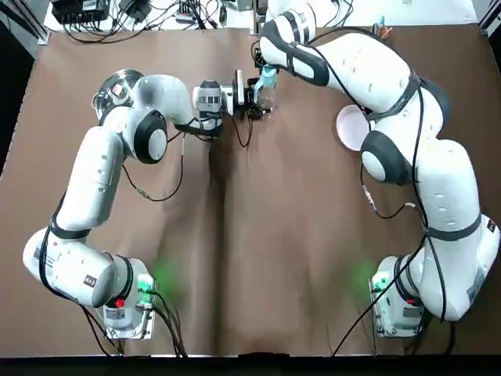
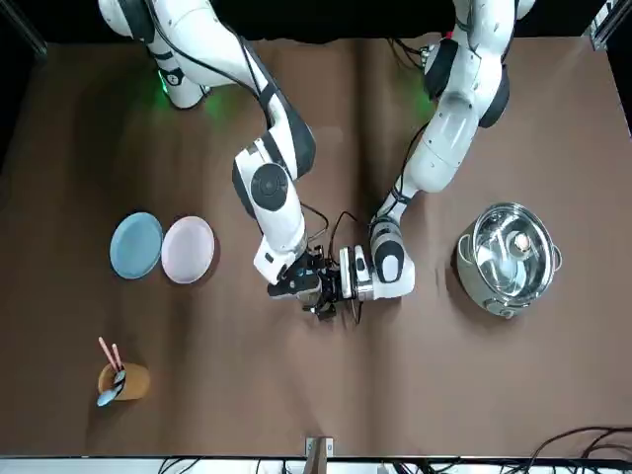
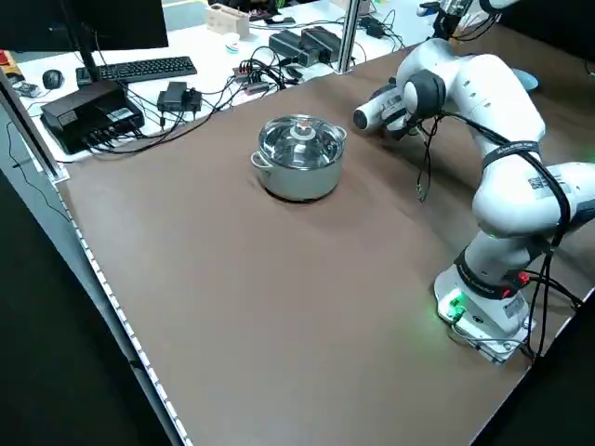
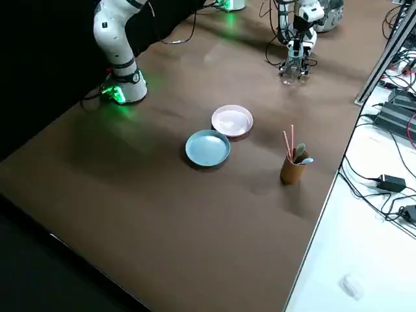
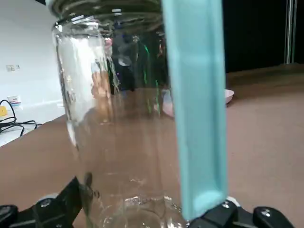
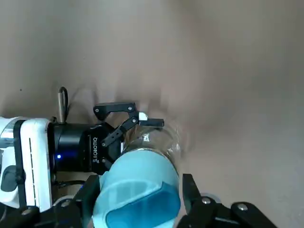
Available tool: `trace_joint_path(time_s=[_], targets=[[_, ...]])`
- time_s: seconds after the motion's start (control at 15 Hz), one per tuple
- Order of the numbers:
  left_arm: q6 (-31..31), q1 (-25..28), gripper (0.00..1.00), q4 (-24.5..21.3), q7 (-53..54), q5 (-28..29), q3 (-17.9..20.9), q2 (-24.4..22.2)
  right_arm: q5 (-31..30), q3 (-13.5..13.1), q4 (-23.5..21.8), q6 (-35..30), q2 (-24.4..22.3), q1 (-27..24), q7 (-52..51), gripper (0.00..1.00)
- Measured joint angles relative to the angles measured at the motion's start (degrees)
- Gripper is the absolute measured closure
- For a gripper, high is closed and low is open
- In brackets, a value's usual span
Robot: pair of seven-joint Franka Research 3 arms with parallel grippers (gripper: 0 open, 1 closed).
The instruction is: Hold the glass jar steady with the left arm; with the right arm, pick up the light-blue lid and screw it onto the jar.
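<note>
One glass jar, clamped in left fingers, light-blue lid close by, clamped in right fingers

Both the left arm and the right arm are wearing glossy white, rounded shells with dark grey rings at the joints, thin black cables are looping along them, and a green light is glowing at each base. The left gripper is showing a black body lettered ROBOTIQ with a small blue light, and the right gripper is showing black fingers with screw heads.
</note>
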Motion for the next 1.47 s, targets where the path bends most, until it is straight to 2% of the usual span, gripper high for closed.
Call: trace_joint_path(time_s=[0.4, 0.67, 1.07, 1.47], targets=[[0.0, 0.0, 0.04, 0.0, 0.1, 0.1, 0.0, 0.0, 0.0, 0.0, 0.1, 0.1, 0.0, -0.1, -0.2, 0.22], [0.0, 0.0, 0.04, 0.1, 0.2, 0.1, 0.0, 0.0, 0.1, 0.0, 0.1, 0.0, 0.0, -0.1, 0.6, 0.28], [0.1, -0.1, 0.04, 0.1, 0.1, 0.1, 0.0, 0.0, 0.5, 0.1, 0.1, -0.3, -0.1, -0.6, 9.9, 0.3], [0.1, -0.1, 0.04, 0.1, 0.0, 0.1, 0.0, 0.0, 0.7, 0.1, 0.1, -0.7, -0.1, -0.9, 24.4, 0.31]])
